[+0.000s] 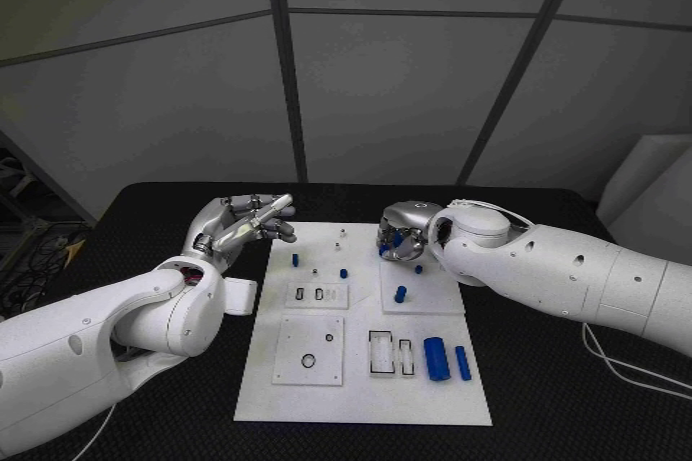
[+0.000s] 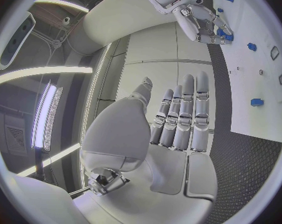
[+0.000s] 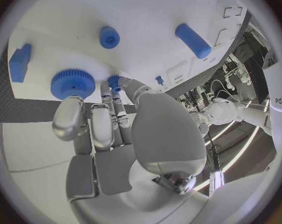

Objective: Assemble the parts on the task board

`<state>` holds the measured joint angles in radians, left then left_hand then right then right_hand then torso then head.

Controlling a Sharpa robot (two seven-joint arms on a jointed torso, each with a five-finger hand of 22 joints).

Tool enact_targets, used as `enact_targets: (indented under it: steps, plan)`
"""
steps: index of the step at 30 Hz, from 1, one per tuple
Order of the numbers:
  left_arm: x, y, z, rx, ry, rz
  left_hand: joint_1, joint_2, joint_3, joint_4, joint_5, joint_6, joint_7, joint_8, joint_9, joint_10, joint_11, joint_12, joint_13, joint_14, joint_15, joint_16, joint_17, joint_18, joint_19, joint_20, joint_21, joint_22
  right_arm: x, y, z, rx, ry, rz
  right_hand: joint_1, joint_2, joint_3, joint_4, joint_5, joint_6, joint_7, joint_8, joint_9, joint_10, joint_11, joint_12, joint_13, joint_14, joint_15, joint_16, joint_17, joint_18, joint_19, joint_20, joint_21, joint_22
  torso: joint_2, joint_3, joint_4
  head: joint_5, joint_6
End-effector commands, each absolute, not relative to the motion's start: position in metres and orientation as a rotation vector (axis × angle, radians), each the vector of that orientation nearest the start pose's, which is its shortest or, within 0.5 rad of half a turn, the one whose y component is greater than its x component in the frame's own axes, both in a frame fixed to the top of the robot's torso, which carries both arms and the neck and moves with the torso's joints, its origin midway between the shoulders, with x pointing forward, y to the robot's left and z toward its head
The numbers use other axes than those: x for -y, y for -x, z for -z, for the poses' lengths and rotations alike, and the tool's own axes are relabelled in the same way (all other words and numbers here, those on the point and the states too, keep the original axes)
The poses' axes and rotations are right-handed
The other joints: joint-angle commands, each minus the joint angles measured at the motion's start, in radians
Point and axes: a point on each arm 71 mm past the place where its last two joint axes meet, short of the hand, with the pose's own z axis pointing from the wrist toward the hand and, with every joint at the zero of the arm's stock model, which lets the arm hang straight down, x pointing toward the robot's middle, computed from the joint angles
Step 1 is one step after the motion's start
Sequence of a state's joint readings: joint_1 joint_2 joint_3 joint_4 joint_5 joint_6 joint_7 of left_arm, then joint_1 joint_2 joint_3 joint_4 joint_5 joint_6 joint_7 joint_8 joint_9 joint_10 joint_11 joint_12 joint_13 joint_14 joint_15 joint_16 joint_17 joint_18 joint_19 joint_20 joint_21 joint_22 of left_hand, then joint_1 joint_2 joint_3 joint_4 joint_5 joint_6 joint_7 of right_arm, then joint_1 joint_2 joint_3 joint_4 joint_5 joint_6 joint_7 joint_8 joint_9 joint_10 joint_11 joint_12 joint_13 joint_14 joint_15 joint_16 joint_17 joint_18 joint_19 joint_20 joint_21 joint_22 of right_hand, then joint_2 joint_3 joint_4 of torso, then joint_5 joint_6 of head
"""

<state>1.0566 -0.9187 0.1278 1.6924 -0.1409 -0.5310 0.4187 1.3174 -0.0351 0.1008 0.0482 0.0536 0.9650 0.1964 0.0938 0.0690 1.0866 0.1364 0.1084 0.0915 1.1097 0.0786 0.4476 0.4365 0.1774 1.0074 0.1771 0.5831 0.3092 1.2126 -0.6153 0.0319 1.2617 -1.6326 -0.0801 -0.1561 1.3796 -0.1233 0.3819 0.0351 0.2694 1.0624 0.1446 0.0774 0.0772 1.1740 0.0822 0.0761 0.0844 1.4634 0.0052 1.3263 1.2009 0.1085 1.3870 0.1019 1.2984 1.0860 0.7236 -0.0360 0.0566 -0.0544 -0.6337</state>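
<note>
Your right robot hand [image 1: 405, 233] is at the far edge of the task board [image 1: 361, 401], fingertips on a small blue gear [image 3: 113, 81] beside the large gear [image 3: 72, 83]; left robot hand [image 1: 238, 224] idles flat, empty; seat it next.

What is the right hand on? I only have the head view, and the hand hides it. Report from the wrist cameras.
Observer: In the right wrist view, the right hand has its fingertips at a toothed blue gear on the task board. I cannot tell if it grips it.
Operator: Check the thumb.
Observer: Its tip is beside a smaller blue piece.
Operator: Now the left palm.
Observer: In the left wrist view, the left hand holds nothing, fingers straight.
</note>
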Motion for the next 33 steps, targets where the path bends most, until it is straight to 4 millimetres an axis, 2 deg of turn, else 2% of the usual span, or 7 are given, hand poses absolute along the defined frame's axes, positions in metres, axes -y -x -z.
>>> enact_targets:
  steps: [1, 3, 5, 11, 15, 21, 33]
  plan:
    - [-0.211, -0.458, 0.163, -1.271, 1.046, 1.482, -0.006, 0.006, -0.001, -0.005, -0.002, 0.008, 0.001, -0.006, -0.001, 0.004, 0.003, -0.002, 0.001, -0.007, -0.002, 0.005, 0.001, 0.002, -0.005, -0.002, 0.005, 0.001, 0.157, -0.539, 0.183, -1.765, 0.332, -0.461, 0.016, 0.004, 0.013, -0.002, 0.002, 0.009, 0.000, 0.004, 0.001, 0.010, -0.001, 0.001, -0.001, 0.051, -0.007, 0.007, 0.003, -0.020, 0.004, 0.000, 0.009, 0.005, 0.002, -0.0002, 0.0011, 0.000, 0.000]
    - [-0.211, -0.458, 0.163, -1.271, 1.046, 1.481, -0.006, 0.007, -0.001, -0.005, -0.002, 0.008, 0.001, -0.007, -0.001, 0.003, 0.003, -0.002, 0.001, -0.008, -0.001, 0.007, 0.002, 0.002, -0.006, -0.001, 0.007, 0.002, 0.157, -0.539, 0.182, -1.748, 0.328, -0.467, 0.029, 0.011, 0.030, -0.010, -0.019, 0.016, 0.000, 0.006, 0.002, 0.017, -0.002, 0.002, -0.001, 0.050, -0.009, 0.008, 0.003, -0.021, 0.004, -0.001, 0.015, 0.013, 0.002, -0.0002, 0.0003, 0.001, 0.000]
    - [-0.211, -0.458, 0.163, -1.271, 1.047, 1.480, -0.006, 0.008, -0.001, -0.005, -0.002, 0.008, 0.001, -0.007, -0.001, 0.003, 0.003, -0.003, 0.001, -0.008, -0.001, 0.007, 0.003, 0.002, -0.007, -0.001, 0.007, 0.002, 0.157, -0.539, 0.180, -1.729, 0.323, -0.476, 0.033, 0.015, 0.039, -0.014, -0.023, 0.022, 0.000, 0.008, 0.003, 0.023, -0.003, 0.003, 0.000, 0.050, -0.009, 0.009, 0.002, -0.022, 0.006, -0.002, 0.021, 0.021, 0.002, -0.0002, 0.0002, 0.001, -0.001]
    - [-0.213, -0.459, 0.163, -1.271, 1.049, 1.473, -0.006, 0.010, -0.001, -0.006, -0.002, 0.007, 0.002, -0.008, -0.001, 0.003, 0.004, -0.004, 0.001, -0.010, -0.001, 0.010, 0.005, 0.002, -0.008, -0.001, 0.010, 0.004, 0.157, -0.534, 0.172, -1.652, 0.297, -0.514, 0.036, 0.016, 0.059, -0.024, 0.000, 0.036, -0.001, 0.012, 0.006, 0.039, -0.006, 0.005, 0.001, 0.049, -0.012, 0.011, 0.001, -0.026, 0.015, -0.005, 0.041, 0.050, 0.002, 0.0001, -0.0014, 0.003, 0.004]
    - [-0.215, -0.459, 0.163, -1.271, 1.051, 1.468, -0.007, 0.010, -0.001, -0.006, -0.002, 0.008, 0.002, -0.008, -0.001, 0.002, 0.004, -0.004, 0.002, -0.010, -0.001, 0.011, 0.005, 0.002, -0.009, -0.001, 0.010, 0.005, 0.158, -0.530, 0.166, -1.597, 0.274, -0.536, 0.036, 0.015, 0.067, -0.029, 0.007, 0.041, -0.001, 0.013, 0.006, 0.044, -0.007, 0.004, 0.001, 0.048, -0.013, 0.012, 0.000, -0.027, 0.016, -0.006, 0.045, 0.055, 0.002, -0.0015, -0.0009, 0.002, 0.009]
    - [-0.217, -0.460, 0.164, -1.269, 1.054, 1.462, -0.008, 0.011, -0.001, -0.005, -0.002, 0.008, 0.002, -0.008, -0.001, 0.003, 0.004, -0.004, 0.002, -0.011, -0.001, 0.013, 0.006, 0.002, -0.009, -0.001, 0.011, 0.005, 0.154, -0.529, 0.160, -1.534, 0.238, -0.549, 0.031, 0.010, 0.071, -0.033, 0.013, 0.048, -0.002, 0.015, 0.008, 0.051, -0.008, 0.003, 0.002, 0.047, -0.015, 0.012, -0.002, -0.029, 0.019, -0.007, 0.053, 0.067, 0.004, -0.0016, 0.0019, 0.003, 0.016]
    - [-0.215, -0.460, 0.164, -1.269, 1.060, 1.468, -0.008, 0.011, -0.001, -0.005, -0.002, 0.008, 0.002, -0.008, -0.001, 0.003, 0.004, -0.004, 0.002, -0.011, -0.001, 0.013, 0.006, 0.002, -0.009, -0.001, 0.012, 0.005, 0.120, -0.543, 0.162, -1.486, 0.230, -0.555, 0.016, 0.000, 0.070, -0.030, 0.007, 0.050, -0.003, 0.014, 0.008, 0.054, -0.009, -0.001, 0.003, 0.047, -0.016, 0.014, -0.002, -0.029, 0.019, -0.008, 0.057, 0.071, 0.008, -0.0032, 0.0084, 0.007, 0.017]
